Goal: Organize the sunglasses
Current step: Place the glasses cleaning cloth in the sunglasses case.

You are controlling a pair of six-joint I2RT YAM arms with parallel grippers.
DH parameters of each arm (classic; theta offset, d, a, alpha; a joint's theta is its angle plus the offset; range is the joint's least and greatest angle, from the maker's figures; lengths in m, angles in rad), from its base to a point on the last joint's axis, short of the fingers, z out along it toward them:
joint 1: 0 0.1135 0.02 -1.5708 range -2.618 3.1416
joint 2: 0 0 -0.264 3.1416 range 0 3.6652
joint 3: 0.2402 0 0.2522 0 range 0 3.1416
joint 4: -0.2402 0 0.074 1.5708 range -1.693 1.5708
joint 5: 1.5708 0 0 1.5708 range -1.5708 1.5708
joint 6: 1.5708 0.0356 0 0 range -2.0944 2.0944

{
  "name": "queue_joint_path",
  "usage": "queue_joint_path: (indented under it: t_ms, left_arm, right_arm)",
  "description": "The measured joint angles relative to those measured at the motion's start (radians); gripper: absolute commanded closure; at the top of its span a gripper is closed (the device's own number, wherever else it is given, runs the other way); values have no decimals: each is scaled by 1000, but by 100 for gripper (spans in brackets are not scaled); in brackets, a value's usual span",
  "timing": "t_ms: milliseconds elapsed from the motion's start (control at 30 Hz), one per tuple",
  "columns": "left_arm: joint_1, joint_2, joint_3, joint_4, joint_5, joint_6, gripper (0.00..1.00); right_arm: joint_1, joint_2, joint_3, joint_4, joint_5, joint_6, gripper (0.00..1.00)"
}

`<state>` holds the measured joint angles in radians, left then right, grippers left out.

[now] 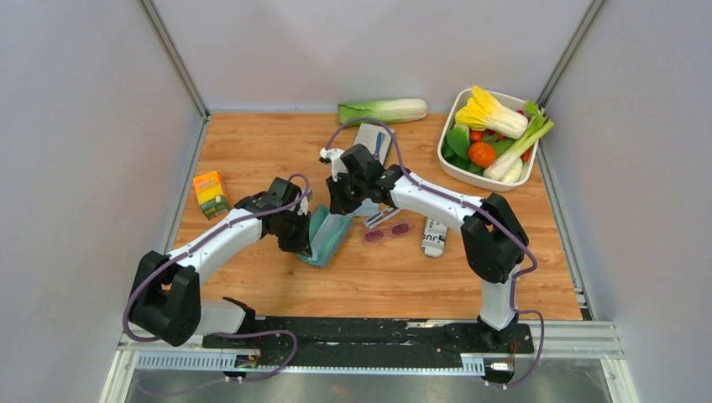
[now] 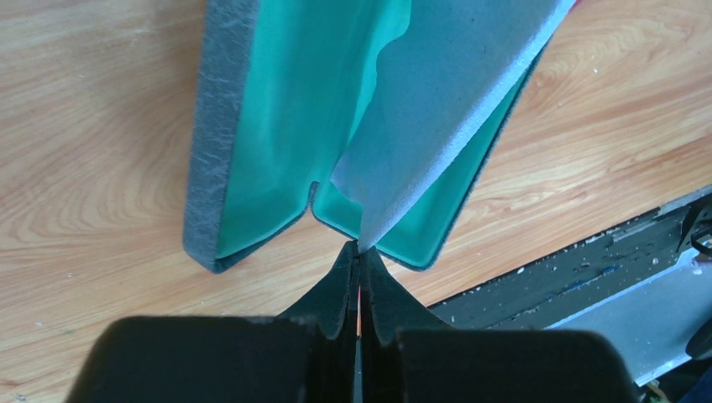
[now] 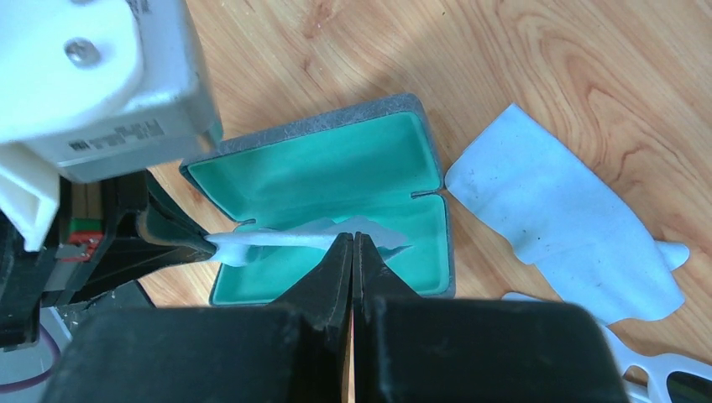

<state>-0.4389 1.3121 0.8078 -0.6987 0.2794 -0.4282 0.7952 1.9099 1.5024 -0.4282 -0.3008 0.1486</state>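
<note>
The sunglasses, a small pair with pink-purple lenses, lie on the wood just right of the open grey case; part of a separate white-framed item shows at the bottom right of the right wrist view. The case lies open with its teal lining up. Above it hangs a light blue cloth. My left gripper is shut on one corner of the cloth. My right gripper is shut on another part of the cloth, which stretches between the two grippers.
A second light blue sheet lies flat to the right of the case. A white printed packet sits beside the sunglasses. An orange box stands at the left, a cabbage at the back, and a white basket of vegetables at the back right.
</note>
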Motion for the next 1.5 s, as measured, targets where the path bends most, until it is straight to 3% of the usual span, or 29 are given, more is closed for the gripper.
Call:
queue_joint_path:
  t_ms: [1500]
  left_arm:
    - [93,146,134,-129,-54,122,100]
  right_arm:
    - [0,203,122,87,-23,3,100]
